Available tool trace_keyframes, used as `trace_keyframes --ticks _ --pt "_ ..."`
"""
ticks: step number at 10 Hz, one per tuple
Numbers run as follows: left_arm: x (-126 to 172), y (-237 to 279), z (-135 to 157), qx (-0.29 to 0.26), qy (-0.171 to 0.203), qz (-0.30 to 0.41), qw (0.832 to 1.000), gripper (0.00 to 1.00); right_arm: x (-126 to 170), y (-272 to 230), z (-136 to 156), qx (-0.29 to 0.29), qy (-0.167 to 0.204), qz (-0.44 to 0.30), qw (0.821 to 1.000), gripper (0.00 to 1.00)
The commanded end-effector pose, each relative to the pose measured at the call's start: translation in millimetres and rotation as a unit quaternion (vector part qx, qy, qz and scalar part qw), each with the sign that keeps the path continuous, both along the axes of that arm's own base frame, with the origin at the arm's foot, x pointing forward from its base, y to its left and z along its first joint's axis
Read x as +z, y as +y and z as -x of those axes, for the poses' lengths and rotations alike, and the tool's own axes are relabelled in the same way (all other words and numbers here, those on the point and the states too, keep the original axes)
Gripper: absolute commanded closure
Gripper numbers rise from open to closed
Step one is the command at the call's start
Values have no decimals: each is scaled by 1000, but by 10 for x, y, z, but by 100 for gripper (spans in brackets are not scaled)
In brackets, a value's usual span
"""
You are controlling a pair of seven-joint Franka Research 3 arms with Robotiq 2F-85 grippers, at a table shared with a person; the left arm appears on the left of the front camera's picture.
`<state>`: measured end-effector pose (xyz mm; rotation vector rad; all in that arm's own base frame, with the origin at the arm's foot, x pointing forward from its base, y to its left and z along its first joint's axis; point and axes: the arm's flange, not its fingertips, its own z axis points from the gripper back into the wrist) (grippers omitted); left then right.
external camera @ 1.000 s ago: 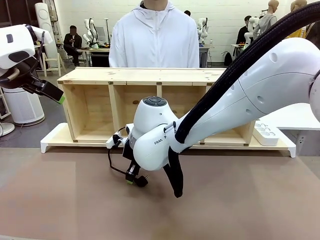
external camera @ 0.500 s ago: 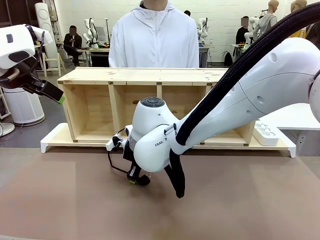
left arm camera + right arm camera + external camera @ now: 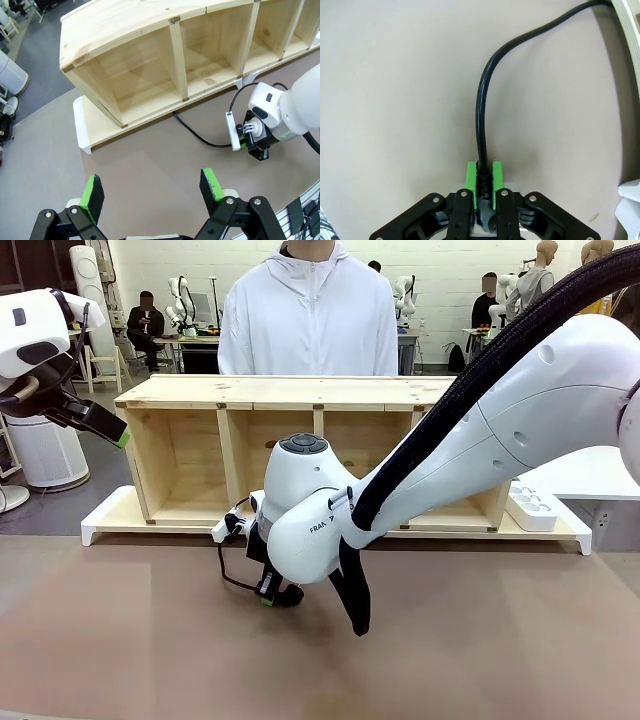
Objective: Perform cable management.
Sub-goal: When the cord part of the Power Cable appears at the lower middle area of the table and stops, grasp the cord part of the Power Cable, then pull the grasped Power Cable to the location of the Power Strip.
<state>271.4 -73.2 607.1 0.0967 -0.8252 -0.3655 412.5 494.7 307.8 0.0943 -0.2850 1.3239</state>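
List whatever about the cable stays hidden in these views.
Right wrist view: the gripped stretch of the cable, buried inside the right claw.
Left wrist view: its far end, hidden where it meets the wooden shelf.
Front view: its far end too, out of sight at the shelf.

bright, even light; sharp frames

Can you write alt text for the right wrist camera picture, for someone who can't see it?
The right gripper is shut on the cable, its green pads clamping the ribbed end over the brown table. From there the black cord runs straight ahead, then bends toward the upper right corner.
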Motion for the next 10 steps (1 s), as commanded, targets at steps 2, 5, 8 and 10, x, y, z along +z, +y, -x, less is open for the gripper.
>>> trace_keyframes --ticks 2,5,8,10 --pt "5 3 -18 -1 -5 -4 1000 0 265 58 131 -16 25 4 1000 98" --pt "5 3 -18 -1 -5 -4 1000 0 21 11 9 0 0 -1 1000 98" --pt "5 3 -18 -1 -5 -4 1000 0 21 11 9 0 0 -1 1000 98" --pt "5 3 -18 -1 -5 -4 1000 0 21 11 9 0 0 -1 1000 98"
